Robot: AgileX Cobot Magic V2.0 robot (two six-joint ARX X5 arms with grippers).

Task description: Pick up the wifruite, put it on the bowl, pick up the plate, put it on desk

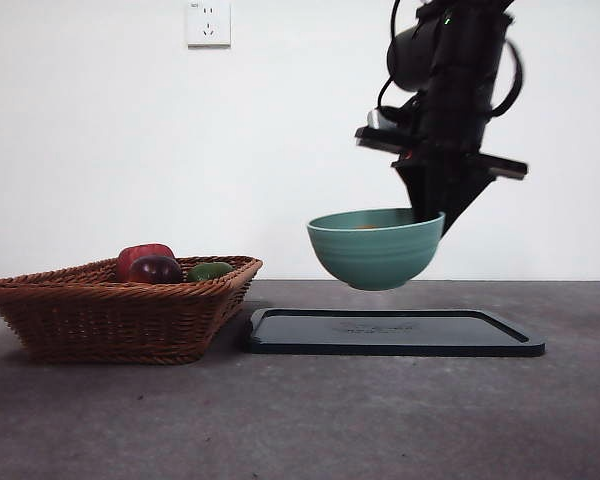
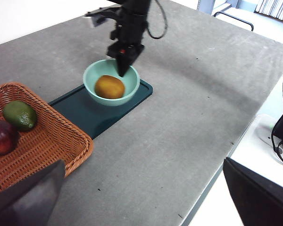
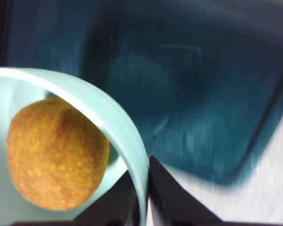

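Note:
The mint-green bowl (image 1: 375, 250) hangs in the air above the flat black tray (image 1: 390, 335), clear of it. My right gripper (image 1: 435, 215) comes down from above and is shut on the bowl's right rim; the right wrist view shows the jaws (image 3: 142, 165) pinching the rim (image 3: 118, 117). The round orange wifruite (image 2: 109, 86) lies inside the bowl (image 2: 92, 77) and also shows in the right wrist view (image 3: 56, 155). My left gripper (image 2: 141, 197) is open and empty, high above the dark grey desk (image 2: 179, 117), away from the bowl.
A brown wicker basket (image 1: 120, 310) stands on the desk left of the tray, holding dark red fruits (image 1: 150, 265) and a small green fruit (image 1: 210, 270). The desk's edge (image 2: 212, 188) runs near my left gripper.

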